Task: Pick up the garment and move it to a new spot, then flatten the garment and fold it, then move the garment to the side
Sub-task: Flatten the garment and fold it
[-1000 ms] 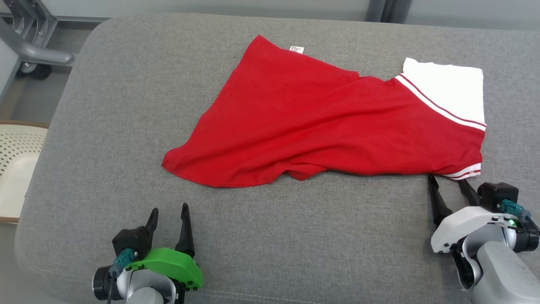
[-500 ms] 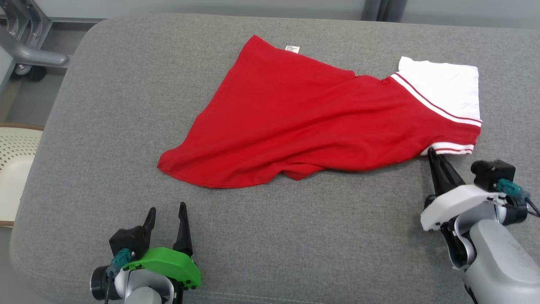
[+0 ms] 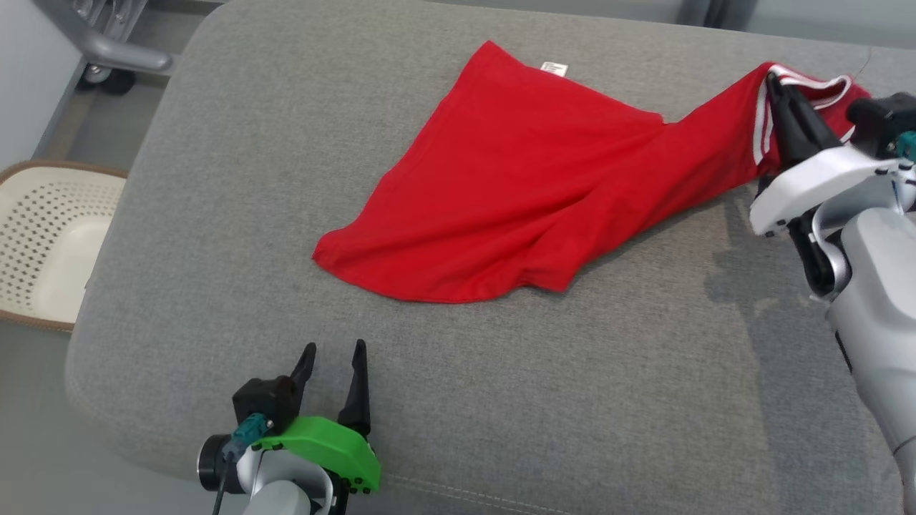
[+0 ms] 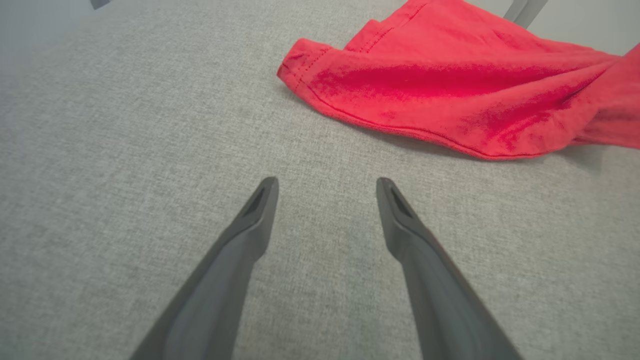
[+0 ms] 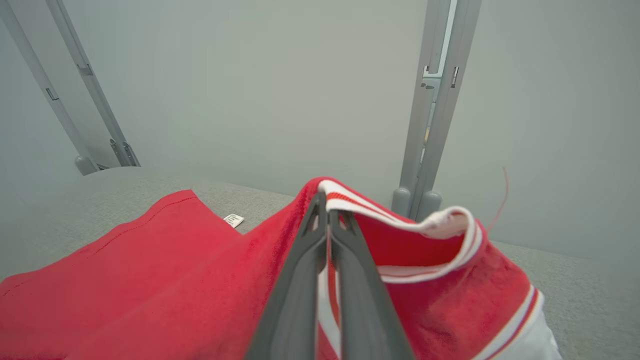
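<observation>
Above the surface (image 3: 501, 400) at far right, the right gripper (image 3: 774, 80), jaws clamped on a striped cuff (image 5: 452, 222), holds up one end of the garment (image 3: 529, 186) sprawled mid-surface, about to let it go; the left gripper (image 3: 333, 347) hovers apart, jaws spread.

Grey fabric-covered padded worktop (image 3: 215, 214), cream perforated plastic basket (image 3: 47, 239) beside its left edge, grey wheeled metal frame (image 3: 109, 48) beyond.
</observation>
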You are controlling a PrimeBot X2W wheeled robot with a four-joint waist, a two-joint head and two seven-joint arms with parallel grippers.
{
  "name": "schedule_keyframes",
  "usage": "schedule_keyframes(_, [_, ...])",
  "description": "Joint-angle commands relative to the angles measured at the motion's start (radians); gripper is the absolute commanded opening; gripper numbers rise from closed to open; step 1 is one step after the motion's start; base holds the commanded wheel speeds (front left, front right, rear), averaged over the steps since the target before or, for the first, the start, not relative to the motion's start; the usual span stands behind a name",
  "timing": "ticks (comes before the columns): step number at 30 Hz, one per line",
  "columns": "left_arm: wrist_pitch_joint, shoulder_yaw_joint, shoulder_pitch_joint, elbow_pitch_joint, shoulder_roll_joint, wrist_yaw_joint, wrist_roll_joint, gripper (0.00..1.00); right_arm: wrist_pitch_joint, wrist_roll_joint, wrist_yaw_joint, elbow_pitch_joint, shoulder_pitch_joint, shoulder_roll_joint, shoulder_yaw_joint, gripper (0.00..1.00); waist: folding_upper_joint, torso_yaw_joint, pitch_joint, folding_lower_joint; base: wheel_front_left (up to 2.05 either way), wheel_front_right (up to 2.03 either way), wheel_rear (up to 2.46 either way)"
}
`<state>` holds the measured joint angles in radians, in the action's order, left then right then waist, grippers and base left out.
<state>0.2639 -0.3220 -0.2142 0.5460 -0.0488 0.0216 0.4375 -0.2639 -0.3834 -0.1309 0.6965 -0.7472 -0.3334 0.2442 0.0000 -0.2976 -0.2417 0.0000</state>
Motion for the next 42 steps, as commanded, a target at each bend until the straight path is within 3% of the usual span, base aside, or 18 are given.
schedule_keyframes(1, [0.0,-0.008,-0.014,-0.002,-0.004,0.0,0.004,1.0,0.0,0.006,0.001,0.017,-0.016,-0.005,-0.005,0.0,0.0,-0.067,-0.036,0.0,0.0,0.0,0.0])
schedule_keyframes(5, [0.0,-0.07,-0.019,-0.008,-0.004,0.007,0.027,1.0,0.0,0.028,0.001,0.176,-0.136,-0.023,-0.042,0.0,0.0,-0.148,-0.057,0.0,0.0,0.0,0.0])
schedule_keyframes(6, [0.0,-0.081,-0.018,-0.011,-0.004,0.011,0.033,1.0,0.0,0.034,0.001,0.218,-0.154,-0.02,-0.042,0.4,0.0,-0.162,-0.059,0.0,0.0,0.0,0.0])
schedule_keyframes(7, [0.0,-0.092,-0.013,-0.013,-0.003,0.014,0.039,1.0,0.0,0.028,0.001,0.25,-0.17,-0.01,-0.04,1.0,0.0,-0.173,-0.061,0.0,0.0,0.0,0.0])
schedule_keyframes(12, [0.0,-0.094,0.017,-0.016,-0.003,0.034,0.059,1.0,0.0,0.029,0.001,0.239,-0.175,0.012,-0.009,1.0,0.0,-0.159,-0.054,0.0,0.0,0.0,0.0])
schedule_keyframes(19, [0.0,-0.059,0.015,-0.022,-0.004,0.032,0.04,1.0,0.0,-0.056,0.001,0.025,0.072,0.025,0.06,1.0,0.0,-0.045,-0.017,0.0,0.0,0.0,0.0])
schedule_keyframes(24, [0.0,-0.053,0.0,-0.03,-0.004,0.025,0.022,1.0,0.0,-0.092,0.001,-0.046,0.199,0.004,0.002,1.0,0.0,-0.001,-0.013,0.0,0.0,0.0,0.0])
schedule_keyframes(31, [0.0,-0.054,0.0,-0.016,-0.004,0.013,0.021,1.0,0.0,-0.062,0.001,-0.03,0.2,0.004,-0.062,1.0,0.0,0.0,-0.034,0.0,0.0,0.0,0.0])
schedule_keyframes(42, [0.0,-0.051,0.008,-0.021,-0.004,0.016,0.027,1.0,0.0,-0.086,0.001,0.069,0.161,0.022,-0.043,1.0,0.0,-0.043,-0.053,0.0,0.0,0.0,0.0])
